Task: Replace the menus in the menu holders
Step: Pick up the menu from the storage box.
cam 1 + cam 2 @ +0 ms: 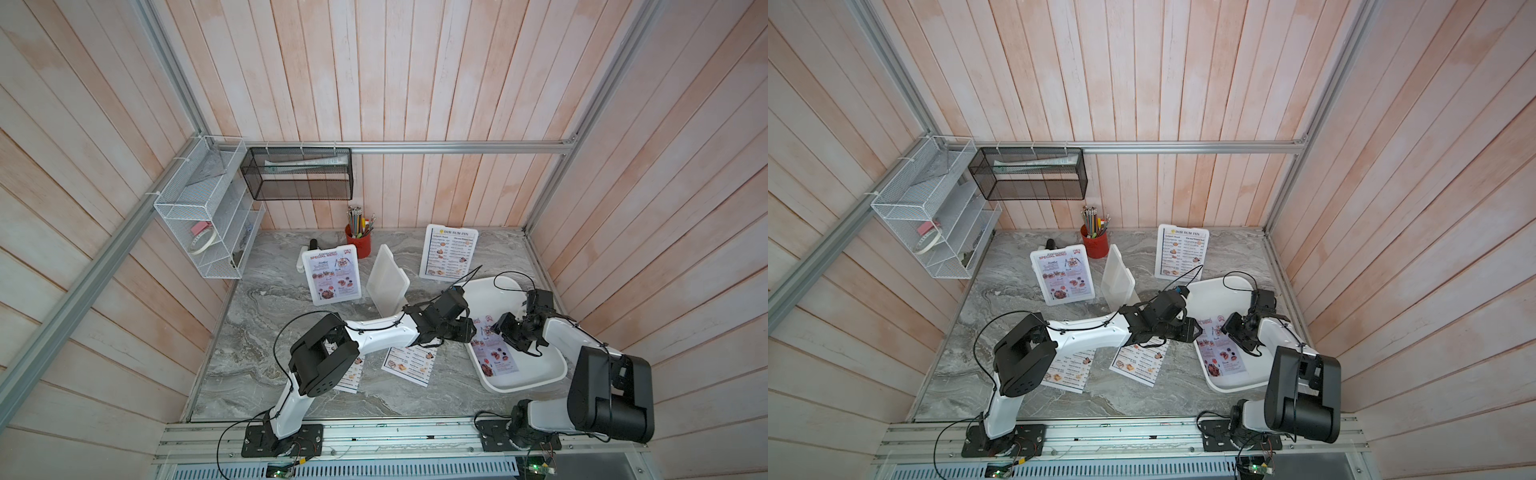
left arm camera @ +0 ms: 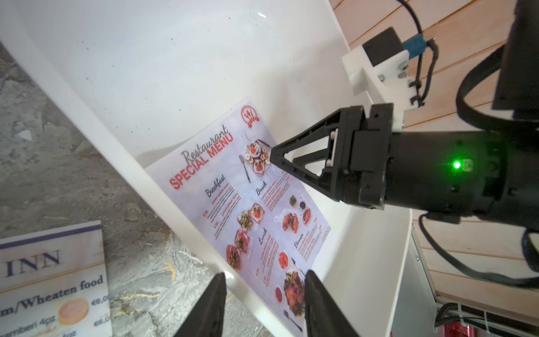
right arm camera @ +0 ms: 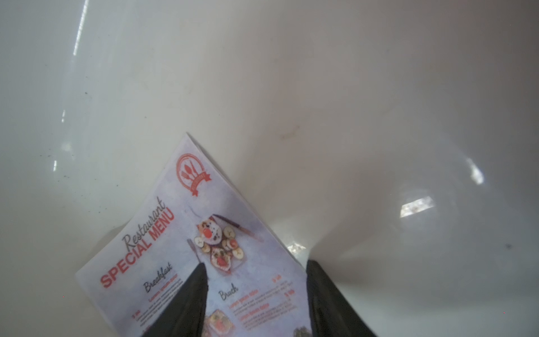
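Two pairs of jaws hang over one Special Menu sheet [image 2: 250,210], which lies face up in the tray [image 2: 145,73] with a long edge riding up the tray wall on the worktop [image 1: 257,340] side.

Jaws of the left arm [image 1: 376,332] stand about half open and hold nothing. They straddle the tray's rim: one finger [image 2: 210,306] is outside it over the worktop, and the other [image 2: 318,300] is over the foot of the sheet. Whether either touches, I cannot tell.

Jaws of the right arm [image 1: 561,336] are parted too, with nothing pinched. One finger [image 3: 189,291] is above the sheet beside the breakfast photo, and the other [image 3: 326,291] is just past the sheet's edge over bare tray. In the left wrist view their tips point down at the sheet – contact is unclear.

Well to the tray's left, a holder [image 1: 332,276] stands upright showing a Special Menu. A red pencil cup [image 1: 358,245] sits behind it. Nearer the tray, a second holder [image 1: 386,286] shows only plain white. Beyond the tray's far end, a third holder [image 1: 449,253] carries a Dim Sum Inn menu.

Two Dim Sum Inn sheets lie flat on the worktop – one [image 1: 353,376] half hidden under the left arm's elbow, and one [image 1: 409,361] just beside the tray, with the arm's wrist crossing above its top.
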Motion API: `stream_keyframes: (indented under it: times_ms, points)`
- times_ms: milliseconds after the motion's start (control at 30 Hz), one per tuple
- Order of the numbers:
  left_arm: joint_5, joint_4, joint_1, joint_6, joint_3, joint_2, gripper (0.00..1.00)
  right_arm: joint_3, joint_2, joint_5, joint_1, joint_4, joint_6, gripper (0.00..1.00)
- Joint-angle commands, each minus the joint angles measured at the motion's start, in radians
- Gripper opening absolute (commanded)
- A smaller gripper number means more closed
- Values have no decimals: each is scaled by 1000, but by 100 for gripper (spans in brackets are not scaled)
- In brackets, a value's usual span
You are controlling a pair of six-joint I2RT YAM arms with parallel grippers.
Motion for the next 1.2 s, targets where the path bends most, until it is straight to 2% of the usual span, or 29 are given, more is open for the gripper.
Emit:
stream_keyframes:
  times_ms: [0,400,633,1033,1167]
  points:
    - [17,33,11,4,8,7,47,-25,15,-67,14,-87,35,55]
    - [21,31,12,-2,-18,-17,45,-35,5,-137,20,-67,59,55]
    - [22,33,0,-14,-23,-20,39,-35,0,-147,20,-59,55,55]
    - [-40,17,-8,-18,-21,-16,31,-46,-12,-140,19,-50,52,55]
    - [-61,12,-6,-14,-27,-29,25,-51,-18,-135,18,-45,52,54]
